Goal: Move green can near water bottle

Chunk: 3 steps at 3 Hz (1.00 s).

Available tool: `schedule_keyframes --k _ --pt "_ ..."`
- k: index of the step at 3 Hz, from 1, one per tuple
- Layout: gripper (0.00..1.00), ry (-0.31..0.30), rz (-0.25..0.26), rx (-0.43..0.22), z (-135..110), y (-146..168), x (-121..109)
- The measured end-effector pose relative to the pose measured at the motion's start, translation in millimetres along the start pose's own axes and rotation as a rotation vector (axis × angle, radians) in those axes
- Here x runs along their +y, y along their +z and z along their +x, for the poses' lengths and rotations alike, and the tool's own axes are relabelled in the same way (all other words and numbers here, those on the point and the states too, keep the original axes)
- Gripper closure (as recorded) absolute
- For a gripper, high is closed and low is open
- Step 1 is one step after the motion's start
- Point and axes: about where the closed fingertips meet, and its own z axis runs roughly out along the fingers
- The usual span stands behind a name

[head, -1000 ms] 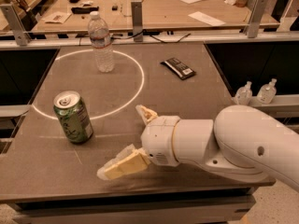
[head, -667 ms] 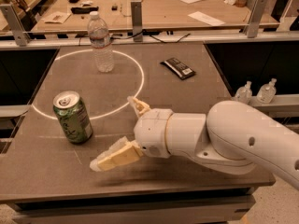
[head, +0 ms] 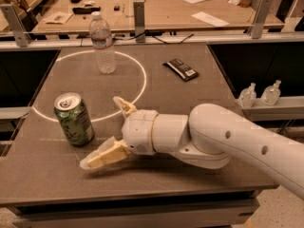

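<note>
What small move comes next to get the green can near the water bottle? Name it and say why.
Probably ease the gripper toward the green can until its open fingers straddle it. The can stands upright just beyond them, untouched, with the water bottle farther back.

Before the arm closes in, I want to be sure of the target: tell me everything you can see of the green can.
The green can stands upright at the front left of the dark table, just outside the white circle. It looks like aluminium: a green printed body with a pale label panel and a silver top with a pull tab. Nothing touches it. The tool is just to its right, open toward the can but apart from it.
</note>
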Motion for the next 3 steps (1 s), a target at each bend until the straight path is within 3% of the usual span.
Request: schedule_keyframes --k 2,3 --pt "0.00 0.065 -0.132 -0.086 -23 51 16" --pt "0.18 0.085 -0.177 -0.105 -38 63 22"
